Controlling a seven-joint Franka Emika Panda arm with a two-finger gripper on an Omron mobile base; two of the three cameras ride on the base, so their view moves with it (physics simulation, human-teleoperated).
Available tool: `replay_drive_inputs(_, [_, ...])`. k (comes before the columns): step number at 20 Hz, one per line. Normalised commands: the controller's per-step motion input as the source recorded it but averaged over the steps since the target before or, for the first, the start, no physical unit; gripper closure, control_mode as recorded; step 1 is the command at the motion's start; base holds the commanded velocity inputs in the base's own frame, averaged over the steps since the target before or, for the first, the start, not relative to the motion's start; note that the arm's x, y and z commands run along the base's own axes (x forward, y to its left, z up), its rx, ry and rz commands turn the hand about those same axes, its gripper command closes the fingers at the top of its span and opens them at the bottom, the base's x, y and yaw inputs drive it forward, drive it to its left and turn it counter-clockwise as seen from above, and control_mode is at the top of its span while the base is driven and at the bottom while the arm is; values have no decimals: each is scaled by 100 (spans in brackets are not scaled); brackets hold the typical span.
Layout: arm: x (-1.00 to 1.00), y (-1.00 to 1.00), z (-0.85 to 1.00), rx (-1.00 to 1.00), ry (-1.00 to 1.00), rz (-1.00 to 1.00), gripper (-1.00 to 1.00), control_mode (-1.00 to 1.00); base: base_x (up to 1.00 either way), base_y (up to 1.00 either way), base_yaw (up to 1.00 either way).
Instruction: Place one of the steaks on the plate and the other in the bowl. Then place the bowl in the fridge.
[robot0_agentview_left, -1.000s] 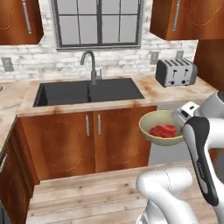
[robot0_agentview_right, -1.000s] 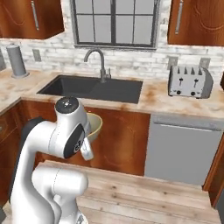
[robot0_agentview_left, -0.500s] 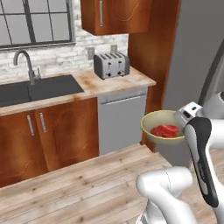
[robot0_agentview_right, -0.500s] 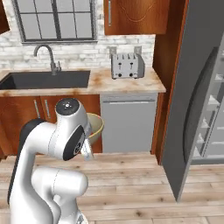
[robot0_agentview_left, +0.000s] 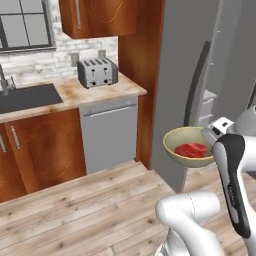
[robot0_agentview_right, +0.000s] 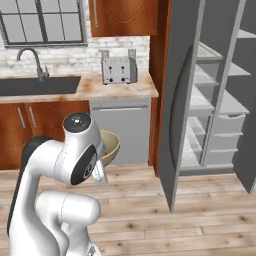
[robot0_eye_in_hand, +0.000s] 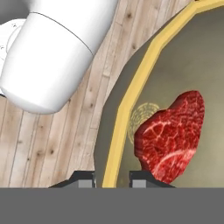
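In the left base view the olive-tan bowl (robot0_agentview_left: 186, 146) hangs in the air above the wooden floor, and my gripper (robot0_agentview_left: 210, 141) is shut on its right rim. One red marbled steak (robot0_agentview_left: 190, 150) lies inside it. The hand view has the bowl's thin yellow rim (robot0_eye_in_hand: 127, 100) pinched between my gripper (robot0_eye_in_hand: 113, 180) tips, with the steak (robot0_eye_in_hand: 173, 133) just beyond. In the right base view my arm covers most of the bowl (robot0_agentview_right: 112, 146). The grey fridge (robot0_agentview_right: 215, 95) stands open just right of the bowl, glass shelves showing. The plate is out of view.
The open fridge door (robot0_agentview_left: 186, 85), with its long black handle, stands edge-on just behind the bowl. A steel dishwasher (robot0_agentview_left: 110, 132) sits under the counter. A toaster (robot0_agentview_left: 97, 72) is on that counter and the black sink (robot0_agentview_left: 27, 97) is at the far left.
The whole picture has swung: the sink and toaster slid left and the open fridge came into view, so the base has moved. The bowl with the steak stays in my gripper.
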Motion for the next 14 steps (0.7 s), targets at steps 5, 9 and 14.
replay_drive_inputs(5, [0, 0, 0, 0, 0, 0, 100, 100, 17, -100, 5])
replay_drive_inputs(9, [0, 0, 0, 0, 0, 0, 100, 100, 17, -100, 10])
replay_drive_inputs(14, [0, 0, 0, 0, 0, 0, 100, 100, 36, -100, 12])
